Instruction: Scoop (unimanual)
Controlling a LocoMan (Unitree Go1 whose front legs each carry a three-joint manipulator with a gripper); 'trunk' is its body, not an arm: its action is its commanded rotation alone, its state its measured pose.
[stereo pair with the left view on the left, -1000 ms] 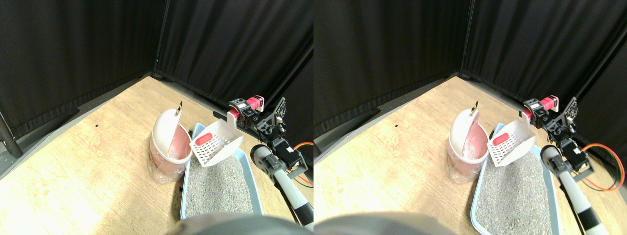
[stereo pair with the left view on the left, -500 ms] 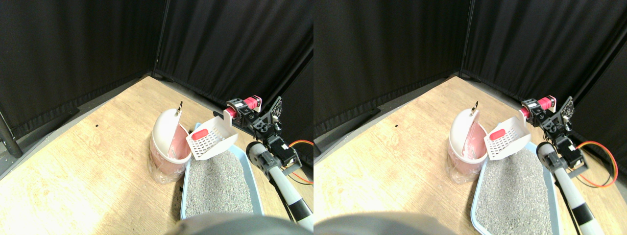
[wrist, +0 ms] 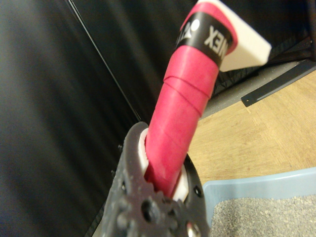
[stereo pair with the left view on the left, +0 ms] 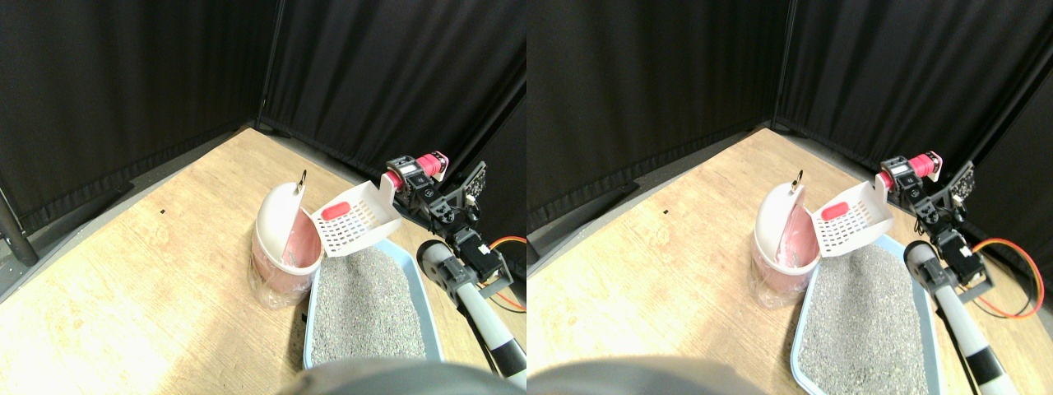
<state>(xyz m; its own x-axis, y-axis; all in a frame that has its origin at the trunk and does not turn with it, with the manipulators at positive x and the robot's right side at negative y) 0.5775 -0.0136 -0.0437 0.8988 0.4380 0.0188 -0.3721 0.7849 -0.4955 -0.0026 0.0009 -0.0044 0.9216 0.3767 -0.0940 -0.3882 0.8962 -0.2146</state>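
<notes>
White slotted plastic scoop [stereo pair with the left view on the left: 355, 224]: white, with a grid of small slots across its base and a red oval piece [stereo pair with the left view on the left: 335, 211] at its 10 o'clock. Tape-wrapped scoop handle [wrist: 185, 106]: pink-red, with a black band lettered in white. Round lidded bin [stereo pair with the left view on the left: 284, 247]: white shell, pink interior. Rectangular litter tray [stereo pair with the left view on the left: 422, 296]: pale blue rim, speckled grey granules. Plank floor [stereo pair with the left view on the left: 164, 271]: light wood grain. Curtains [stereo pair with the left view on the left: 132, 74]: black.
</notes>
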